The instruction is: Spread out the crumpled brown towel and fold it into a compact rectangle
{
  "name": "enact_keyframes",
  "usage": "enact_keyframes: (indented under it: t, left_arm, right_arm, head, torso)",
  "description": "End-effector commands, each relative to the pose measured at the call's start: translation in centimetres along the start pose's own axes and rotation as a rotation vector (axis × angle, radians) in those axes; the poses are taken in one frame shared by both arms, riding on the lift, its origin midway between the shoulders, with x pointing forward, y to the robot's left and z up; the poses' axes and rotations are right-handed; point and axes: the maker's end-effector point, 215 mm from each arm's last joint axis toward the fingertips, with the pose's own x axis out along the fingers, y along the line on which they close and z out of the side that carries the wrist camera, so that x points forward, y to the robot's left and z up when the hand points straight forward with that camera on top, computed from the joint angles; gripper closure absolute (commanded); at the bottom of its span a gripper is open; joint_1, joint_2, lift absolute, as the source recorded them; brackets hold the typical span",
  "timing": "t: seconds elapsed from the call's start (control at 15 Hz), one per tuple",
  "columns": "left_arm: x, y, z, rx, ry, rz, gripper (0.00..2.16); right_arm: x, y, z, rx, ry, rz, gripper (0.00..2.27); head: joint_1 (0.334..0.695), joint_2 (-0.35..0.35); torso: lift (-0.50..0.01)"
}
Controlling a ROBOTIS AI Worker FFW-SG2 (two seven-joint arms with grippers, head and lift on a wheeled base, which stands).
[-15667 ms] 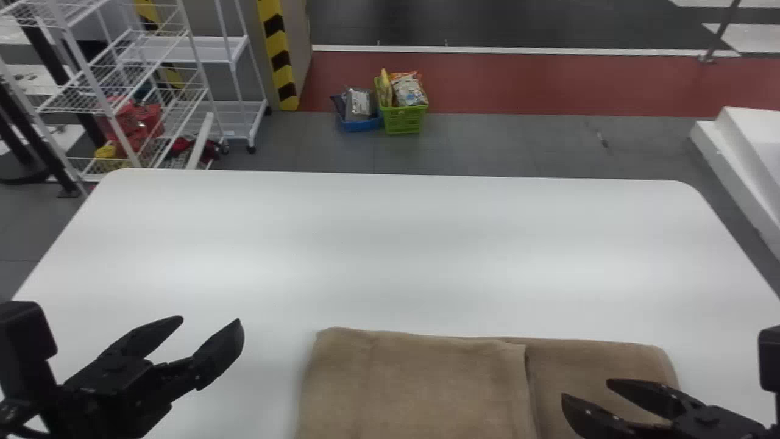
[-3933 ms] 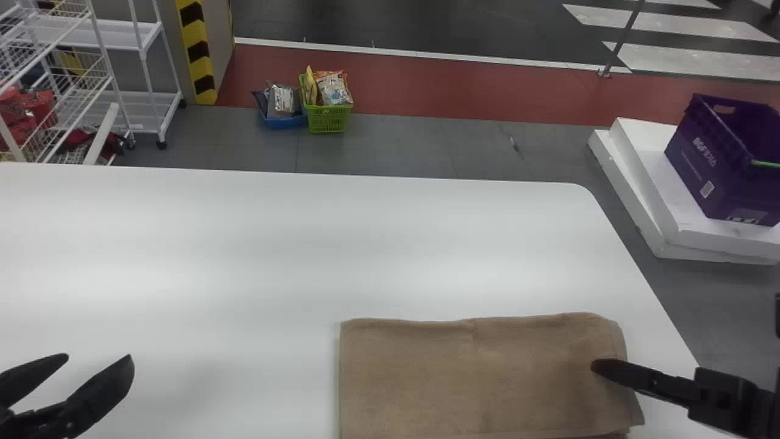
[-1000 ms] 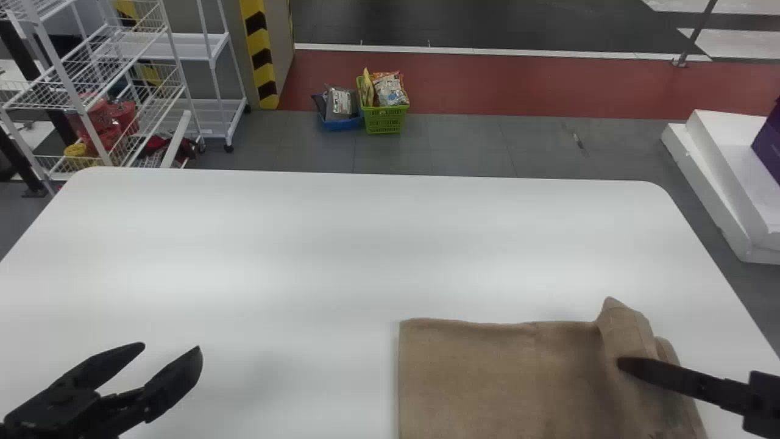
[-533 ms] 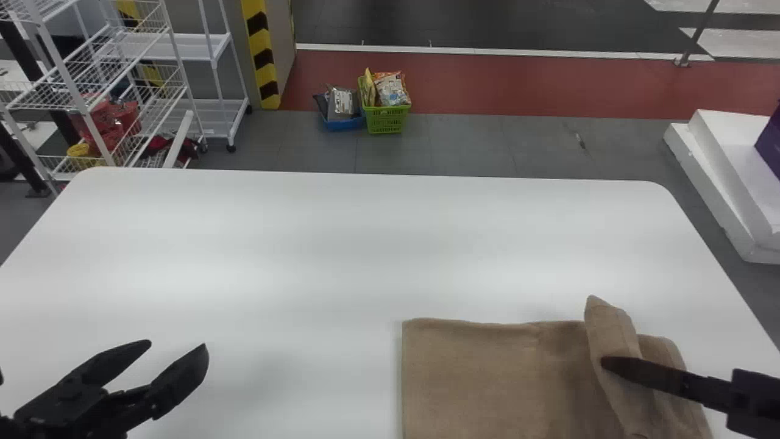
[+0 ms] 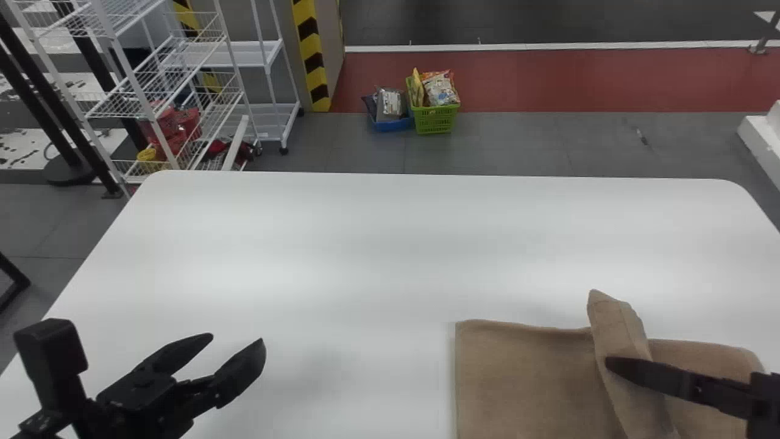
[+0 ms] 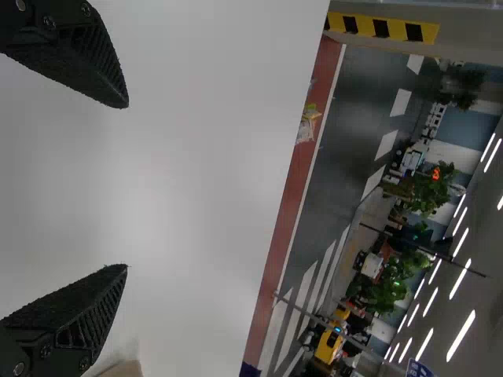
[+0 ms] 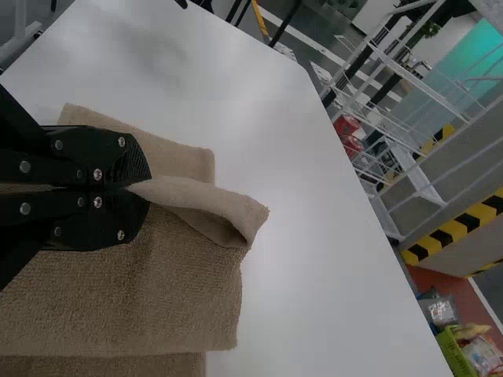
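"Where was the brown towel laid?"

"It was spread on the near right part of the white tabletop, and its near side was cut off by the bottom edge of the head view."

"Was it being gripped?"

"Yes, by the right claw. The two fingers were pressed together, and a fold of the towel was pinched between their tips. By that grip the fold was kept raised as a loose, hollow ridge across the cloth. Flatter cloth was left on both sides of it, and layered edges were revealed in the right wrist view."

"And the left claw?"

"It was held over the left part of the tabletop, well apart from the towel in the head view. Its fingers were spread wide."

"What was seen beyond?"

"A green basket filled with packets was set on the floor past the far edge, just beside a blue basket. A white wire rack was placed farther left."
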Motion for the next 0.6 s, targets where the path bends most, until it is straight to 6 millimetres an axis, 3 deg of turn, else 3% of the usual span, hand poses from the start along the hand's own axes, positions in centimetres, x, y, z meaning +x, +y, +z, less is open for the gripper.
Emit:
enact_keyframes:
  t: [0.0,0.33,0.53]
  left_arm:
    - [0.0,0.0,-0.1,-0.004,0.000,-0.001,0.08]
    - [-0.2,0.2,-0.1,-0.008,-0.001,-0.001,0.08]
    - [-0.2,0.2,-0.2,-0.009,0.000,-0.002,0.08]
  right_arm:
    - [1.3,0.9,-0.7,-0.006,0.027,0.013,1.11]
    - [4.3,2.1,-2.3,-0.029,0.100,0.013,1.11]
    - [5.5,2.8,-2.1,-0.035,0.108,0.025,1.11]
  head:
    - [0.695,0.128]
    - [0.695,0.182]
    - [0.695,0.205]
  torso:
    - [-0.127]
    - [-0.127]
    - [-0.127]
